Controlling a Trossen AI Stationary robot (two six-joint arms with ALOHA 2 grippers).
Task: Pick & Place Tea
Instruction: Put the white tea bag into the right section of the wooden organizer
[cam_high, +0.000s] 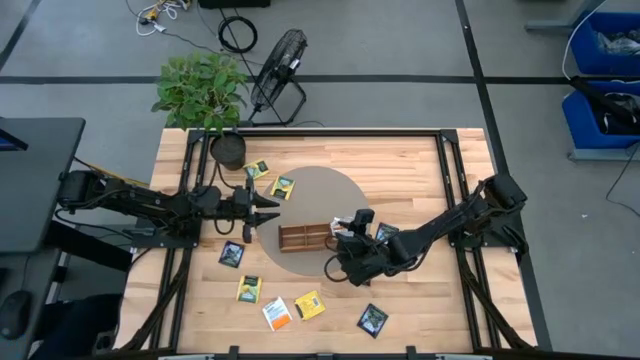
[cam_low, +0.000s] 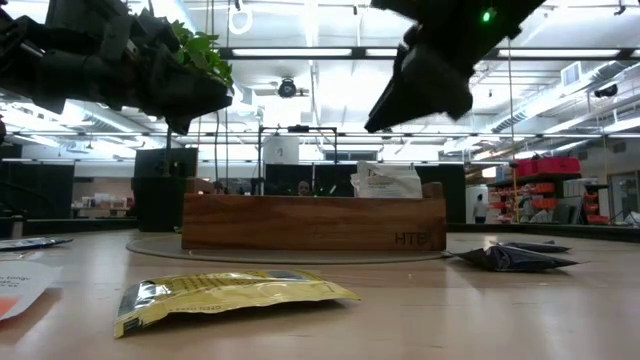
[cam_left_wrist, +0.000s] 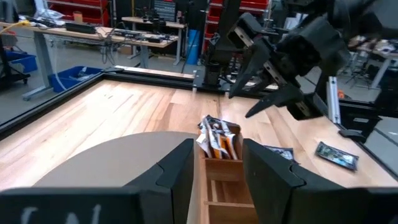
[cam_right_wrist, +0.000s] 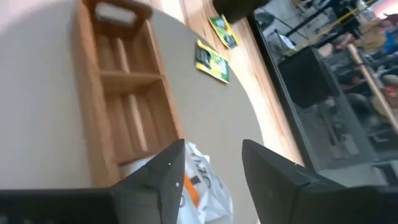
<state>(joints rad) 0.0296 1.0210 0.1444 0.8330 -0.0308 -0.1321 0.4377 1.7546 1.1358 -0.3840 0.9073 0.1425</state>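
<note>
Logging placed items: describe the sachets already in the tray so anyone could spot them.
On the round grey mat lies a long wooden tray. In its end compartment nearest the right gripper stand several white-and-orange sachets. They alone are inside the tray; every other sachet lies flat outside it.

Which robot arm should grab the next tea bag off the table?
Probably the left. Its hand is open and empty near the yellow sachet, while the right hand hangs open over the tray's end compartment, where several white-and-orange sachets sit.
</note>
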